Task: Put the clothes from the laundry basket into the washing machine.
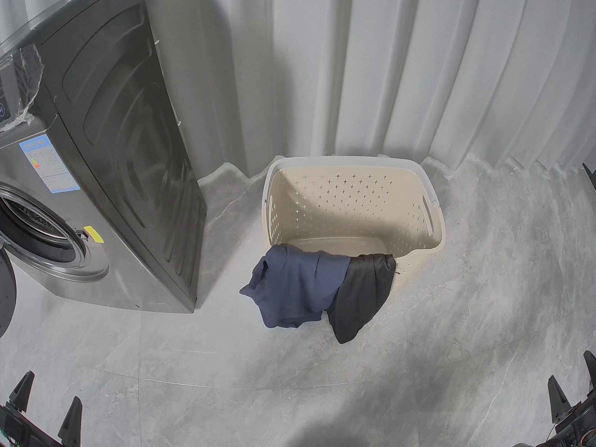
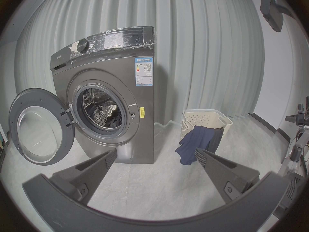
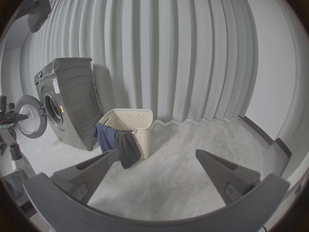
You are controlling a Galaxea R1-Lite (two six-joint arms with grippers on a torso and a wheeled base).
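I'm holding left gripper [image 2: 155, 151] and right gripper [image 3: 156, 151] apart, empty; blue garment [image 1: 295, 284] and dark garment [image 1: 363, 293] are draping the laundry basket [image 1: 354, 162], not yet in the washing machine [image 1: 124, 156].

satin grey metal on the washing machine [image 2: 145, 113], clear plastic film [image 2: 112, 41] over its top panel. matt cream plastic for the laundry basket [image 1: 347, 161]. soft matt cloth in the blue garment [image 1: 295, 284] and dark grey garment [image 1: 363, 293]. smooth, glossy marbled floor [image 1: 434, 343]; pleated white cloth curtain [image 1: 372, 63].
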